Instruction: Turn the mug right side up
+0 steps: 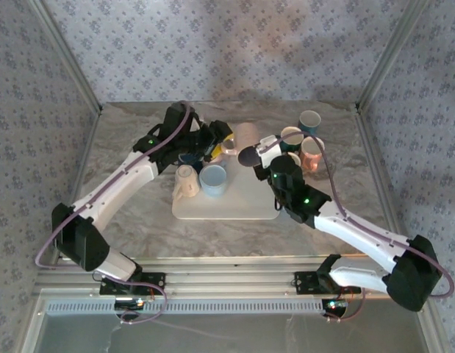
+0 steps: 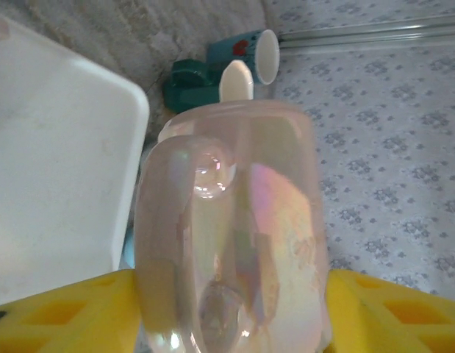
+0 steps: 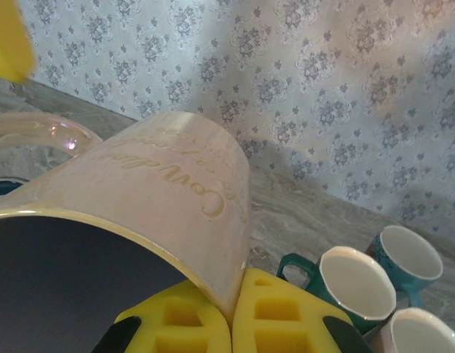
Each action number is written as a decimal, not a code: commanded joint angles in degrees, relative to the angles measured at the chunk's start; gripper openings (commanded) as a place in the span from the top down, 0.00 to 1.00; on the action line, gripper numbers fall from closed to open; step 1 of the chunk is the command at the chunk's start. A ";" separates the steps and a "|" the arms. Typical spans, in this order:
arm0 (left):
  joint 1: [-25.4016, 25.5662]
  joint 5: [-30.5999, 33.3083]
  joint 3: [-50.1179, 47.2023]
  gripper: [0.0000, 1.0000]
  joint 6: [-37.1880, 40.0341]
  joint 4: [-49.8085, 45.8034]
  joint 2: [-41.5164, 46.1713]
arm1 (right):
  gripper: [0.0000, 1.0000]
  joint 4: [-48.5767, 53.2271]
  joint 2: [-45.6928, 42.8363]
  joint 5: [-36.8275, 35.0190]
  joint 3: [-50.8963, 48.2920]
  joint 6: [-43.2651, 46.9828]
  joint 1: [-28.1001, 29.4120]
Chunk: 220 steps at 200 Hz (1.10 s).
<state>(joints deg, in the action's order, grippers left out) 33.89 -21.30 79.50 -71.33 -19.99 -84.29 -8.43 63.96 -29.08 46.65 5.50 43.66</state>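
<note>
Robot test booth dressed as a kitchen.
Floral-papered panels behind the white tray, marble-look tabletop beneath it, bare aluminium rail in front, left arm and right arm bolted there.

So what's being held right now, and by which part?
The right gripper pinches the iridescent pink mug by its rim, one finger inside, one outside. The left gripper straddles its body; whether it grips cannot be told.

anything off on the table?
Cream mug on the tray shows no opening, unlike the blue mug beside it: upside down or tipped, can't tell which. Pink mug hangs tilted in mid-air, right gripper shut on its rim.
</note>
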 commanded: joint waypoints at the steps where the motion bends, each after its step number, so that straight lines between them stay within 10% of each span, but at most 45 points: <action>1: 0.22 2.90 -2.42 0.26 2.48 6.31 5.83 | 1.00 3.60 -4.36 3.03 2.33 -9.08 -3.01; 38: -0.14 7.17 -5.55 0.10 14.61 1.51 10.66 | 1.00 22.74 -10.09 10.91 6.08 -24.31 -10.40; 131: 0.12 1.29 -15.40 0.08 59.06 7.96 14.23 | 1.00 61.95 -22.72 11.94 13.39 -44.40 -24.29; 220: 0.56 -5.94 -17.63 0.06 67.01 9.79 14.37 | 1.00 77.77 -14.38 25.86 21.20 -37.69 -51.37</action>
<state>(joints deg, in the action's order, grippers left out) 33.89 -23.42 62.98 -8.69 -13.23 -71.99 68.36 46.57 -12.05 65.36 -34.26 -1.58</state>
